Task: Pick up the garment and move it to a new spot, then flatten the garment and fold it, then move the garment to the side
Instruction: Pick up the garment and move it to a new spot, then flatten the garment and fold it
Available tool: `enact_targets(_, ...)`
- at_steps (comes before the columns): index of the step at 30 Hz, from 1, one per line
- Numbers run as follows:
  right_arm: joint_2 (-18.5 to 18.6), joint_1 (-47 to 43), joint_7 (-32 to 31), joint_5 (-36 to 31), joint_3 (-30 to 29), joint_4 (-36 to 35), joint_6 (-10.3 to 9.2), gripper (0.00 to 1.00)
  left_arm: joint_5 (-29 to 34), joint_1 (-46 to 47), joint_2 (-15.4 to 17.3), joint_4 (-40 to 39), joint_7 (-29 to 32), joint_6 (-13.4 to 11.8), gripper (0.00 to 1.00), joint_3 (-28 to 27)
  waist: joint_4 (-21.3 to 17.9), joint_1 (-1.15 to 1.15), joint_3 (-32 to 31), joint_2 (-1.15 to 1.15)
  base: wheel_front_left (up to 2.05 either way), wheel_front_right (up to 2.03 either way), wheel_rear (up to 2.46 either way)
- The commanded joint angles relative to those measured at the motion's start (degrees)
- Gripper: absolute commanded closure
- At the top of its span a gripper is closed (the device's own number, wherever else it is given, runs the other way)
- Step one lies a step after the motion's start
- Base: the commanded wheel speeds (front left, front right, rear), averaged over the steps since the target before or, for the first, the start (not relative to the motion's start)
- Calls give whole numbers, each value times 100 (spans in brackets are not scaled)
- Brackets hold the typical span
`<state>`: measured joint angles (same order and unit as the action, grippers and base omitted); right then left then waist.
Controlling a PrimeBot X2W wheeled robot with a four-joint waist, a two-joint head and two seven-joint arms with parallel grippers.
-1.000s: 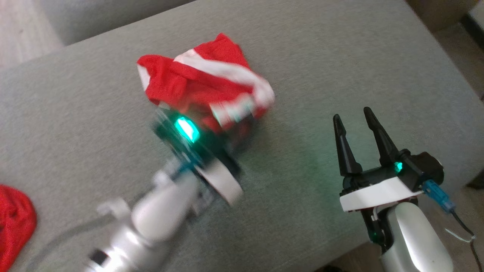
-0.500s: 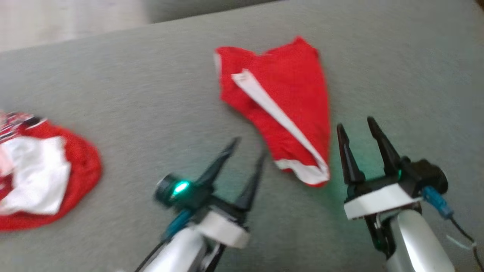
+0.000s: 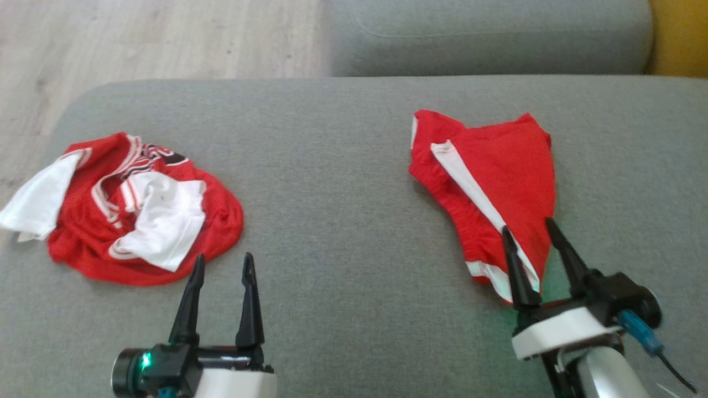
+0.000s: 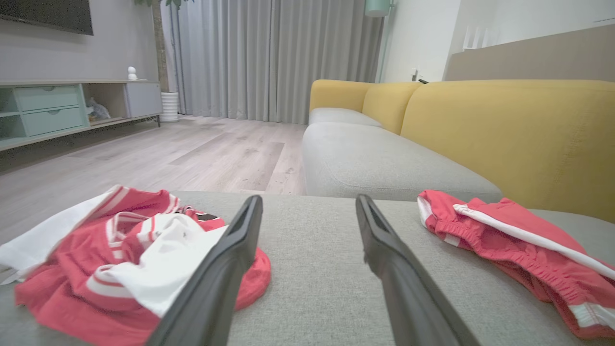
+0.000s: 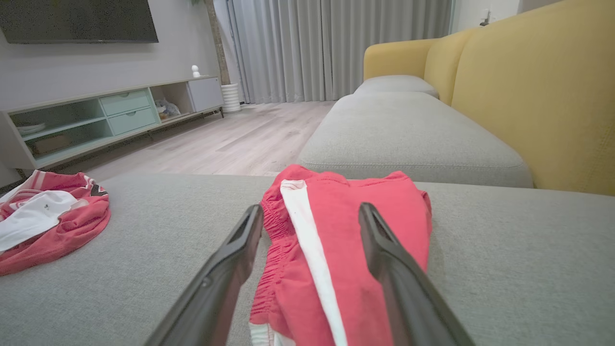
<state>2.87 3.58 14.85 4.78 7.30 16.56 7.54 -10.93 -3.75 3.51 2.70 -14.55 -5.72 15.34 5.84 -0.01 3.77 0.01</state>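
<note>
- Left gripper [image 3: 224, 260] [image 4: 308, 199]: jaws spread, nothing held. Bare grey seat [image 3: 332, 166] between and straight ahead of the fingers.
- Right gripper [image 3: 527, 225] [image 5: 310, 207]: jaws spread too, nothing clamped.
- Shorts [image 3: 498, 171] [image 5: 346, 230]: red with a white side stripe, folded into a rough wedge, lying flat on the seat.
  - Their near hem sits right at the right jaws. In the head view both fingertips overlap the cloth.
  - In the right wrist view the shorts run between the two fingers and on past the tips. The stripe is nearer the left finger.
  - Can't tell whether the tips touch the fabric or hang just above it.
- From the left jaws the shorts [image 4: 504, 240] are well off to the right, clear of the right finger.
- Jersey [image 3: 138, 221] [image 4: 120, 250]: red and white, crumpled in a heap, ahead and left of the left jaws.
  - In the left wrist view the left finger overlaps its near edge. Contact not clear.
  - From the right jaws it [image 5: 48, 216] is far off to the left.
- Beyond both sets of jaws: a second grey cushion [image 3: 487, 33], then wood floor [image 3: 166, 38].
- Yellow backrest [image 4: 519, 125] is to the right of the jaws.
</note>
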Motion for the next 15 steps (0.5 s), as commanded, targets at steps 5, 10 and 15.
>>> enact_targets(5,1,-203,15,-48,-120,-600,-5,0,25,109,-61,-335,-44,-70,0,-85,174,1,-66,-1,0,0,0)
enact_targets(10,1,-554,15,-28,-343,-773,-5,0,122,178,-62,-300,-44,-44,0,-14,184,1,-92,-1,0,0,0)
enact_targets(15,1,-717,15,-1,-393,-755,-5,0,253,179,-62,-214,-44,22,0,-14,76,1,-127,-1,0,0,0)
